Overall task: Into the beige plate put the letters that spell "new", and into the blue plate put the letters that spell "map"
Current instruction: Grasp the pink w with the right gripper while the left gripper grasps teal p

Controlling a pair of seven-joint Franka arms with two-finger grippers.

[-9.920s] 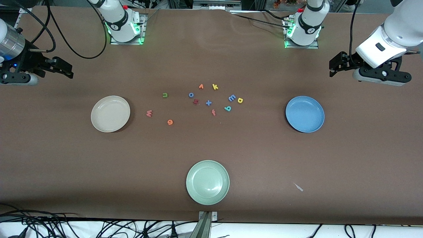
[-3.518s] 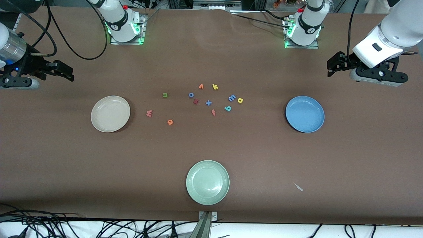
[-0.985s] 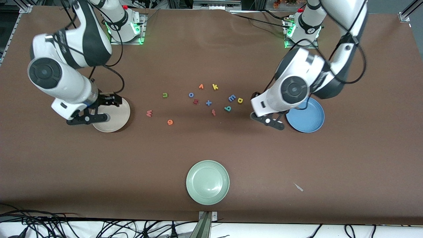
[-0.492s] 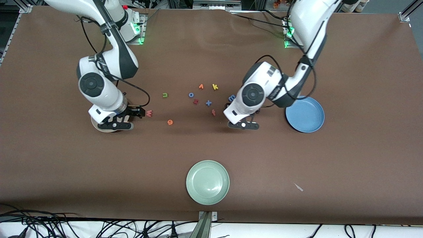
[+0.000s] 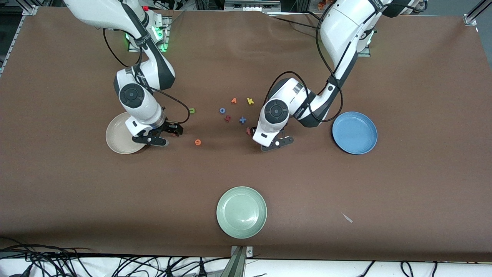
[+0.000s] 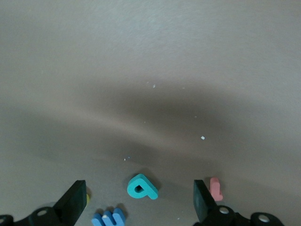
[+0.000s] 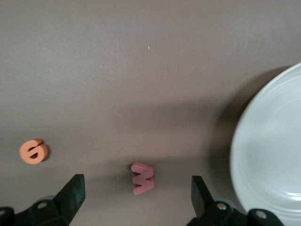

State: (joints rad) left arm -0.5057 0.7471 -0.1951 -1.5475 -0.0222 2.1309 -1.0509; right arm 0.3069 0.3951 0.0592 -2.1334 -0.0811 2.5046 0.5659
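My right gripper hangs open low over the pinkish-red w, which lies between its fingers, beside the beige plate. The orange e and green n lie loose on the table toward the middle. My left gripper is open over the teal looped letter, with the light blue m close by and a sliver of the yellow looped letter at one finger. The left arm hides these three in the front view. The blue plate holds nothing.
Other letters lie between the grippers: blue o, orange v, yellow k, dark red h, blue x, pink f. A pale green plate sits nearer the front camera.
Both arms swung in from the plates toward the letters. The right gripper went from over the beige plate to over the w, the left from beside the blue plate to over the teal letter.
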